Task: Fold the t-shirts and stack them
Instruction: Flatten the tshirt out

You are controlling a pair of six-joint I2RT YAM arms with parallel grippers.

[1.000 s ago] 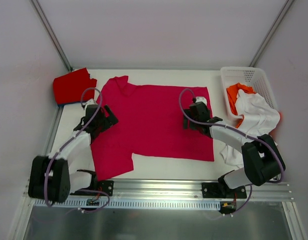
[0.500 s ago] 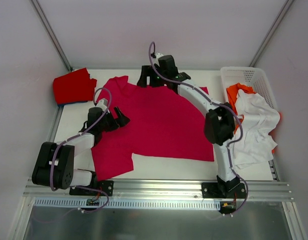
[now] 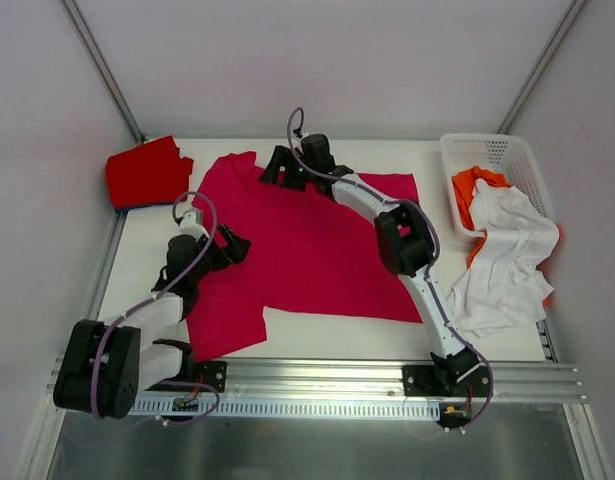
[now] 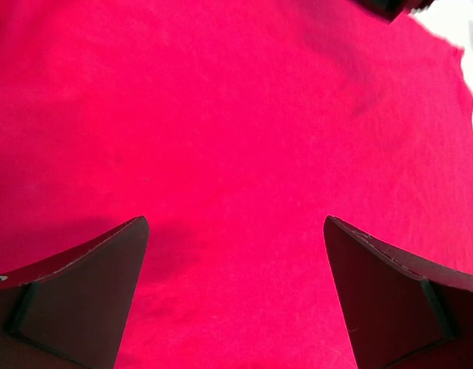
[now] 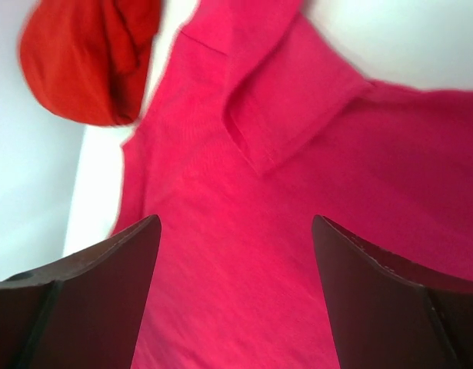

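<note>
My right gripper [image 3: 274,172] has swung from the large crimson-pink cloth t-shirt's [image 3: 317,250] right edge to its far edge, jaws spread, empty; left gripper [image 3: 235,244] likewise agape, empty; folding apparently not begun.

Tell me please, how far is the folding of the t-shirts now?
Done: the red t-shirt looks folded at the far left corner. In hand: the crimson t-shirt lies spread flat; the left pincer and right pincer hover open over it, gripping nothing. Left: the white t-shirt and orange t-shirt at the basket.
</note>
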